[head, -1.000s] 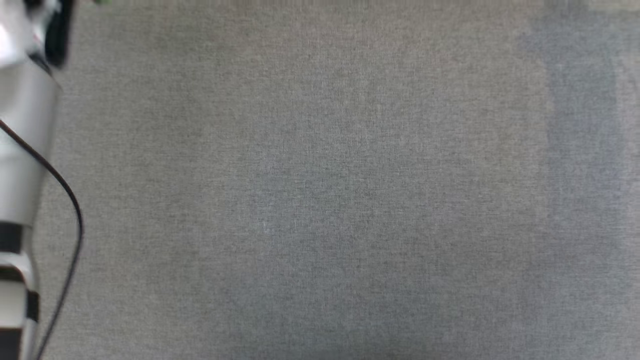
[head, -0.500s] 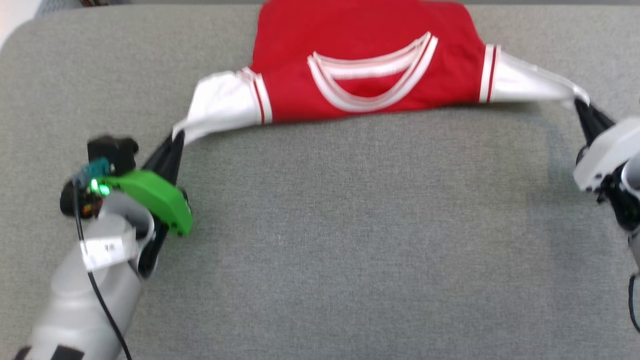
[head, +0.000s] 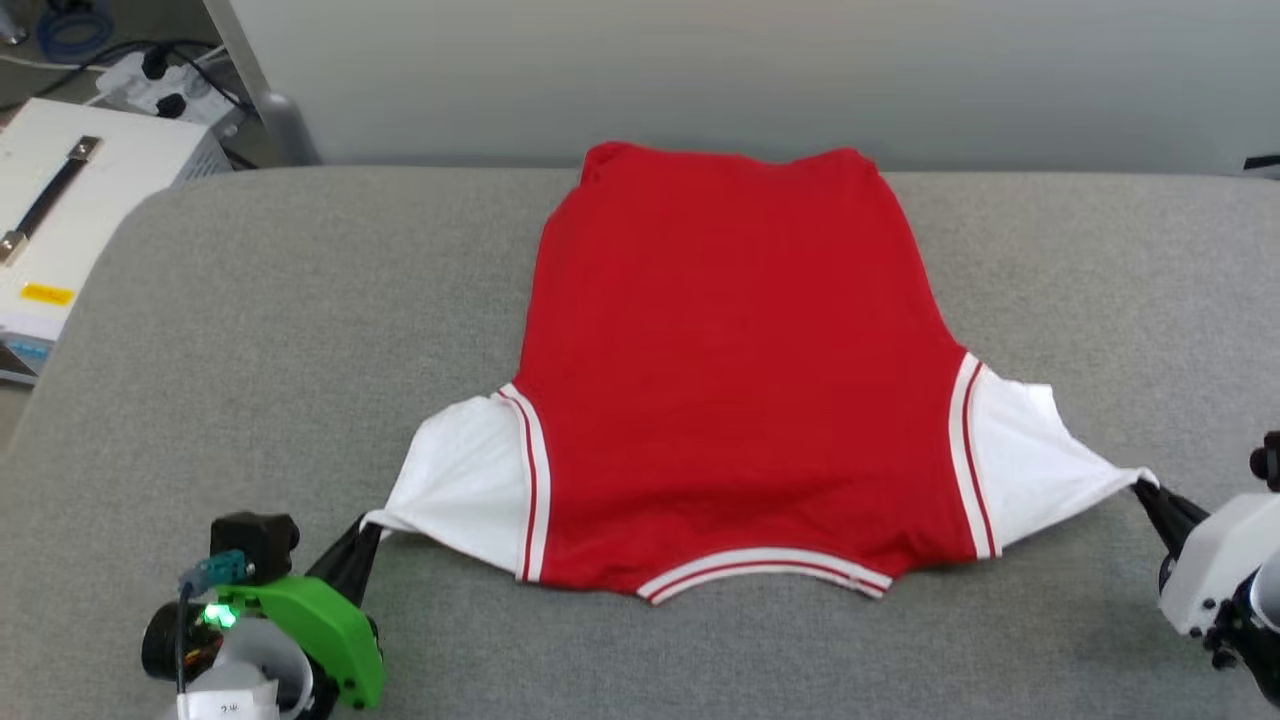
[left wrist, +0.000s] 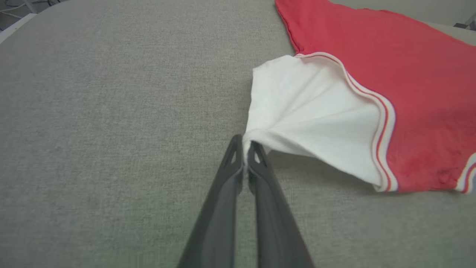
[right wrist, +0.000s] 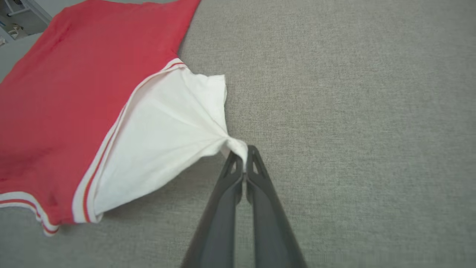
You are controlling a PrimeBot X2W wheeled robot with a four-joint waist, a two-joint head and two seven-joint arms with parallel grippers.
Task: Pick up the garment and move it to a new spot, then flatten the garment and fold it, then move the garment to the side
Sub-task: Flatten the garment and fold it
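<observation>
garment [head: 730, 350] flat on grey surface [head: 250, 330], pale wall [head: 700, 70] behind; left gripper [left wrist: 243, 143] and right gripper [right wrist: 243, 152] jaws pinch it.

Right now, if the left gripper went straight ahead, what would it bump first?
The garment: the left gripper is shut on its white sleeve, so it would push into that sleeve first, probably.

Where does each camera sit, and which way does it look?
Head view: on the robot's head, looking forward and down at the garment spread on the gray surface; left gripper and right gripper show at the bottom corners.
Left wrist view: on the left wrist, looking along its fingers at a pinched white sleeve.
Right wrist view: on the right wrist, looking along its fingers at the other sleeve.
Shared: all show the garment's red body.
</observation>
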